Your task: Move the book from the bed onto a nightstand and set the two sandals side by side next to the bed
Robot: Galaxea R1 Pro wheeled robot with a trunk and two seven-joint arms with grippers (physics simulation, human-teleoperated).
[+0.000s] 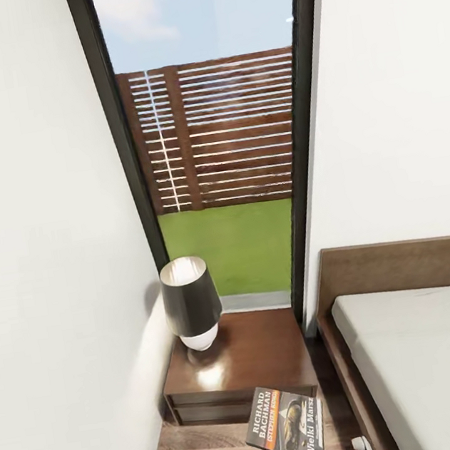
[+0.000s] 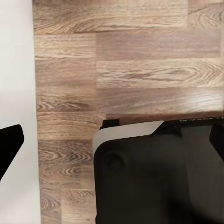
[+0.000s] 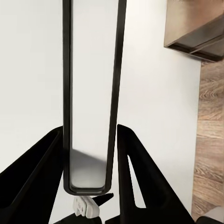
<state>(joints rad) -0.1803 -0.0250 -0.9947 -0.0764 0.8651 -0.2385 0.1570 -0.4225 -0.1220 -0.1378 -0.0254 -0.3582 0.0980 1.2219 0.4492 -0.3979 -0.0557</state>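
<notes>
We are carrying the book [image 1: 285,425] toward the nightstand [image 1: 263,356], and the first half of the task looks close to finished but not yet done. In the head view the paperback is hanging in the air just in front of the nightstand's front edge, off the bed [image 1: 430,346] already, cover up, tilted, with its lower corner held from below. In the right wrist view the right gripper [image 3: 87,158] is closed on the book, whose edge is running up between the two dark fingers [image 3: 39,172]. So we are judging the book as lifted and in transit, and not resting on the glossy top.

A table lamp [image 1: 191,302] is standing at the back left corner of the nightstand, leaving the front and right part of the top bare, which is where we are judging the book should go.

In the left wrist view the left gripper [image 2: 112,140] is pointing down at the wooden floor [image 2: 140,70]; one dark finger [image 2: 9,144] is showing far from the other side, so it appears to be spread wide with nothing in it.

As for the sandals, we are treating that half as entirely left to do.
</notes>
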